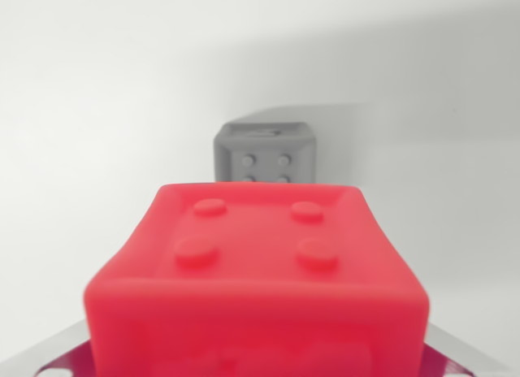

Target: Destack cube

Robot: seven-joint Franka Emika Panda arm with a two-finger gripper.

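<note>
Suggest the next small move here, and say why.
Probably lower the red cube onto the white surface and let go. It fills the lower wrist view, seemingly carried, while the gray cube sits apart behind it, so the two look already separated. The gripper itself is barely visible.

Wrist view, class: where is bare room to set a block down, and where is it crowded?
Bare white surface lies left and right of the grey block. The middle is crowded: the red block fills the foreground, the grey one behind it.
</note>
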